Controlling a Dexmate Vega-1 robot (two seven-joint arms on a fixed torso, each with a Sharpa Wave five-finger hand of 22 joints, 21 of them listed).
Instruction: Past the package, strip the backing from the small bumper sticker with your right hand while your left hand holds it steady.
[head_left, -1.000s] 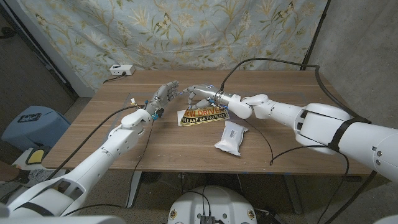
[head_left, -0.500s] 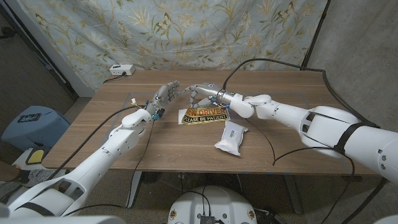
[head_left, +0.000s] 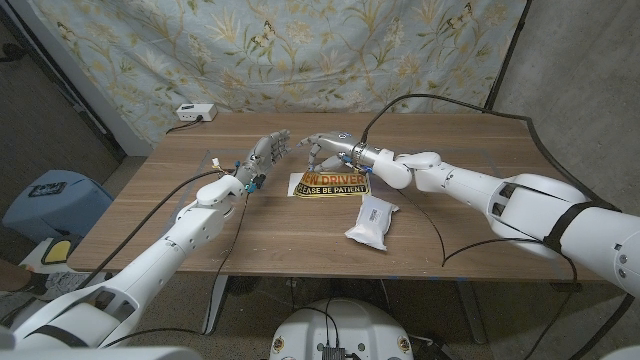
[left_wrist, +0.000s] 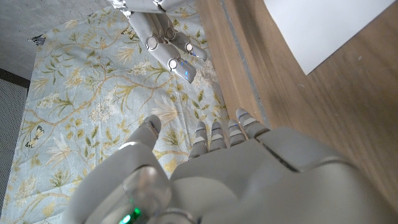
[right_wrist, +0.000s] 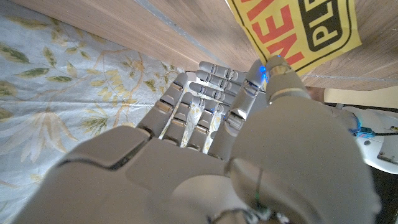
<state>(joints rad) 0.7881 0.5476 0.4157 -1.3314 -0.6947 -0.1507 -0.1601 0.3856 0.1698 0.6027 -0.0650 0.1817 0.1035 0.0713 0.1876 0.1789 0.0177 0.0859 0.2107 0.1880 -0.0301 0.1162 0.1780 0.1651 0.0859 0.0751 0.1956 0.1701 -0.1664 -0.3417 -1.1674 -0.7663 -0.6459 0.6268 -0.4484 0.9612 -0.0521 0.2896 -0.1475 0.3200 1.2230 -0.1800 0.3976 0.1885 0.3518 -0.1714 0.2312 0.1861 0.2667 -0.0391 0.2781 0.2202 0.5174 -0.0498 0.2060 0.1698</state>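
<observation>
In the head view, the bumper sticker is seen held up off the wooden table by the right hand just past the white package, its yellow-and-black face turned up with print partly readable (the lower line says "PLEASE BE PATIENT"). The right hand is held over the sticker's far edge, fingers curved downward, holding the sticker. The left hand is raised just beside it, fingers extended toward the right hand, with nothing seen between them. A white power strip is placed at the table's far left edge, before a floral curtain. In the left wrist view, the left hand is shown from behind with fingers straight and close together, holding nothing, and the right hand's fingertips are seen near it against the curtain. In the right wrist view, the right hand is shown with fingers bent and side by side, the sticker held at the thumb tip.
</observation>
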